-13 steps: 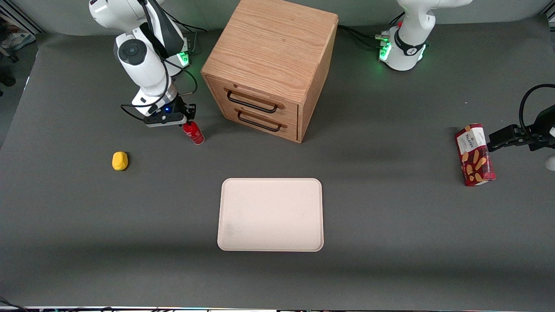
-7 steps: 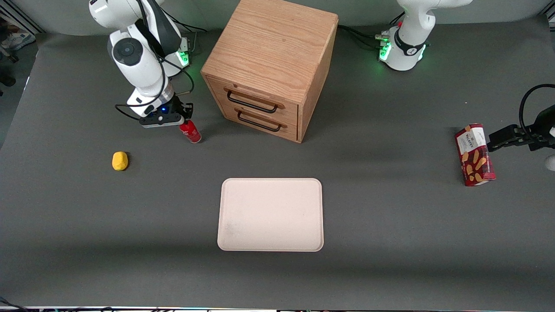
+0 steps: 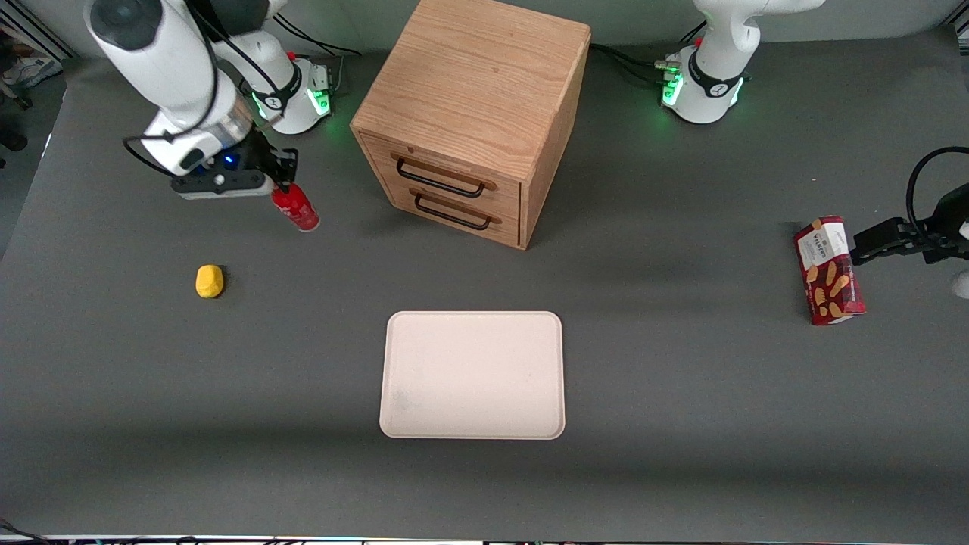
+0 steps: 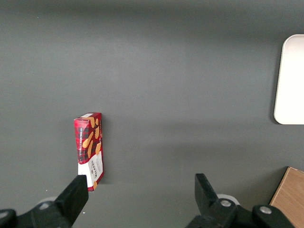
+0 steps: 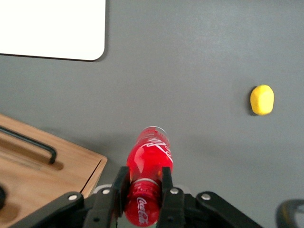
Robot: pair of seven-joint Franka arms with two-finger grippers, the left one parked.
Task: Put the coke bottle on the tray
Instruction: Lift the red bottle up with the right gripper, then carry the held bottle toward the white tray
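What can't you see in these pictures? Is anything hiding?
- Coke bottle: its cap is hidden by the gripper in the front view, but shows between the fingers in the right wrist view.
- Tray: cut off by the edge in the left wrist view.
- Cabinet: what's in its shut drawers is hidden in every view.
- Snack box: its lettering is too small to read.

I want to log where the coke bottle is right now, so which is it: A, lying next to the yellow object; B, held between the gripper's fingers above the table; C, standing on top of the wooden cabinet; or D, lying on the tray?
B: the gripper is shut on the coke bottle, lifted off the table, while the tray holds nothing.
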